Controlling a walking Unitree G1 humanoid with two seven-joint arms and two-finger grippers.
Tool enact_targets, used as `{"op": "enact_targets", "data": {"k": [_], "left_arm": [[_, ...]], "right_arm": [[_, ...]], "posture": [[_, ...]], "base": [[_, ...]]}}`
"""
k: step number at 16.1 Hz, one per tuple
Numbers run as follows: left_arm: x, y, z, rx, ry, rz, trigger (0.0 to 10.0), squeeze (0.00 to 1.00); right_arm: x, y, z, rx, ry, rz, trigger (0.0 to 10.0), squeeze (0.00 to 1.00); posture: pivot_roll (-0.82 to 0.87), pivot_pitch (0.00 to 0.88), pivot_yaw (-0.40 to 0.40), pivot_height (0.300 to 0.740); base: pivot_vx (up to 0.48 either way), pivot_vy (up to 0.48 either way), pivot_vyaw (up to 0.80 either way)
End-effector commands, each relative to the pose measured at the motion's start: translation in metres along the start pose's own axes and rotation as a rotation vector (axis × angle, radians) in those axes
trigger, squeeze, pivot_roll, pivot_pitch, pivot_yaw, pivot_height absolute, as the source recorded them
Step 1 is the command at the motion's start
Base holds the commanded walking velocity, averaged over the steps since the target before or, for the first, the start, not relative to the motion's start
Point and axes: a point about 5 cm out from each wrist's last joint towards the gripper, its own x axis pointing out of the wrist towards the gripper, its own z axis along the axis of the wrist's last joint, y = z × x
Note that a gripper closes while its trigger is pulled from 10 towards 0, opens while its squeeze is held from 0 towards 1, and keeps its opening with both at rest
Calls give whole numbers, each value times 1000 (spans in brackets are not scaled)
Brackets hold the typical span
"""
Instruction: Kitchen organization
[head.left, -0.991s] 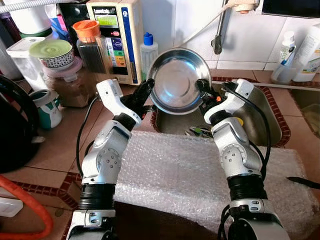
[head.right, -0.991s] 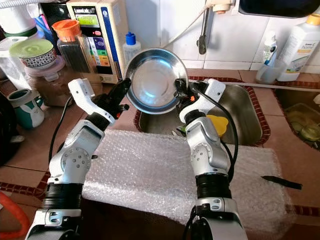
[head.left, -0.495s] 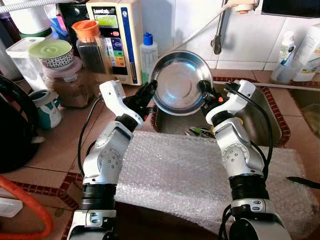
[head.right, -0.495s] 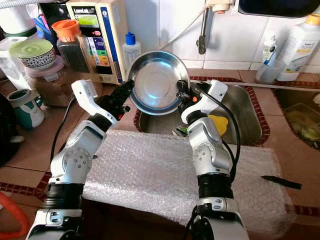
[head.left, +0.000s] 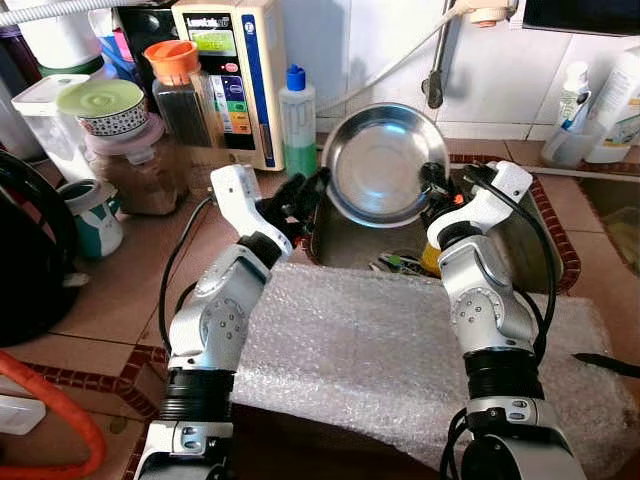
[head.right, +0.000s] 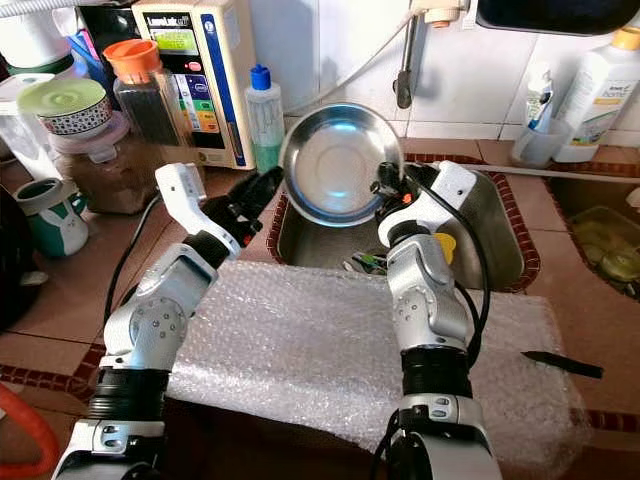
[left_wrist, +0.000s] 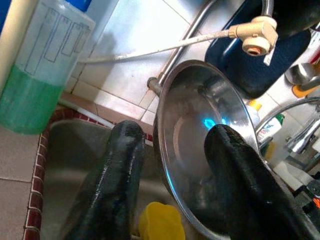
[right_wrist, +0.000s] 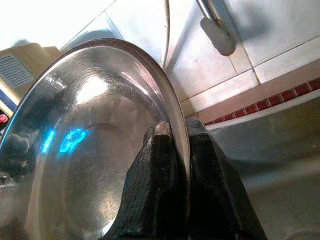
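Steel bowl (head.left: 385, 163): held on edge above the sink (head.left: 520, 235), hollow side facing the robot, tilted nearly upright. The desk (head.left: 110, 300) is brown tile with red patterned borders around the sink; the wall behind is white tile. A sheet of bubble wrap (head.left: 370, 350) covers the front of the desk. At the rear stand a water purifier (head.left: 232, 75), a bottle of green liquid (head.left: 297, 120) and several jars (head.left: 115, 120). The bowl is round, shallow, polished, with blue glints inside. Right gripper (right_wrist: 172, 145): jaws clenched on the bowl's rim, one finger on each face. Left gripper (left_wrist: 172, 170): jaws released, spread either side of the bowl's opposite rim. A yellow item (left_wrist: 159, 224) lies in the sink below.
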Motion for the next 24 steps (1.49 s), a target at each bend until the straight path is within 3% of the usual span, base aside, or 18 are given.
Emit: {"op": "enact_targets", "data": {"k": [1, 8, 12, 15, 20, 21, 22, 24], "left_arm": [[-1, -3, -1, 28, 16, -9, 10000, 1000], [-24, -3, -31, 87, 141, -12, 10000, 1000], [-41, 7, -53, 148, 248, 13, 10000, 1000], [-48, 12, -58, 159, 271, 38, 10000, 1000], [-49, 10, -59, 170, 271, 34, 10000, 1000], [-49, 10, -59, 174, 274, 35, 10000, 1000], [-49, 10, -59, 186, 281, 39, 10000, 1000], [-49, 11, -60, 214, 293, 51, 10000, 1000]], "right_arm": [[3, 0, 3, -27, -16, -29, 0, 0], [0, -52, 0, -234, -12, -362, 0, 0], [-8, -86, -6, -333, 33, -536, 0, 0], [-25, -120, -18, -308, 119, -719, 0, 0], [-49, -144, -39, -196, 234, -858, 0, 0], [-52, -145, -45, -188, 269, -855, 7176, 0], [-55, -146, -48, -203, 294, -853, 10000, 0], [-60, -150, -52, -202, 319, -867, 10000, 0]], "posture": [[6, 0, 82, 740], [21, 0, 82, 740], [32, 0, 81, 740], [32, 0, 81, 740], [53, 0, 83, 740], [55, 0, 81, 740], [55, 0, 81, 740], [56, 0, 83, 740]], "base": [[0, 0, 0], [0, 0, 0], [0, 0, 0], [0, 0, 0], [0, 0, 0], [0, 0, 0], [0, 0, 0], [0, 0, 0]]}}
